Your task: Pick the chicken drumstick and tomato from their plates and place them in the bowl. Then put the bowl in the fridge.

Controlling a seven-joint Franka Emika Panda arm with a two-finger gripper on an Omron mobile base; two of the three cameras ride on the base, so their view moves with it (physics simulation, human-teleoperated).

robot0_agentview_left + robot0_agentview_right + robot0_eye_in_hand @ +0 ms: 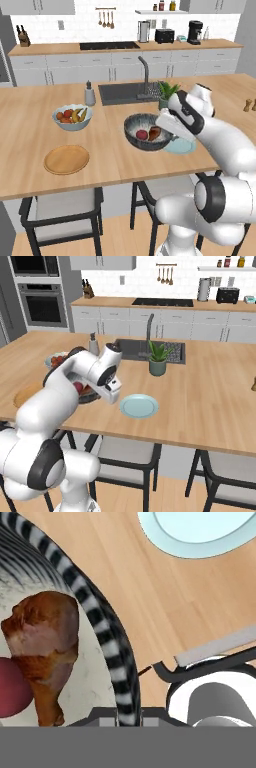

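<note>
A kitchen with white cabinets and a tiled back wall is shown, with a light wooden desk (30, 110) forming an island that carries a dark inset sink (125, 92) and a curved faucet (144, 70). A black-fronted wall oven (42, 303) is seen in the right base view. Grey-cushioned chairs (62, 210) are placed under the desk's near edge.

Above the desk, the wide dark grey-blue bowl with a pale speckled inside (135, 136) is held up near the centre; the reddish-brown chicken drumstick (154, 133) and the small round red tomato (142, 134) are contained in it, touching each other. The round flat tan wooden plate (66, 159) lies to the bowl's left, and the smaller light-blue plate (139, 406) lies just beside it on the right. A light-blue bowl of mixed fruit (73, 117) and a small potted green plant (158, 358) are also present.

In the hand view, the striped bowl rim is seen close up at the drumstick's side.

The white arm is bent over the bowl, with the gripper (170, 131) at the bowl's right rim. The gripper is closed on the rim.
</note>
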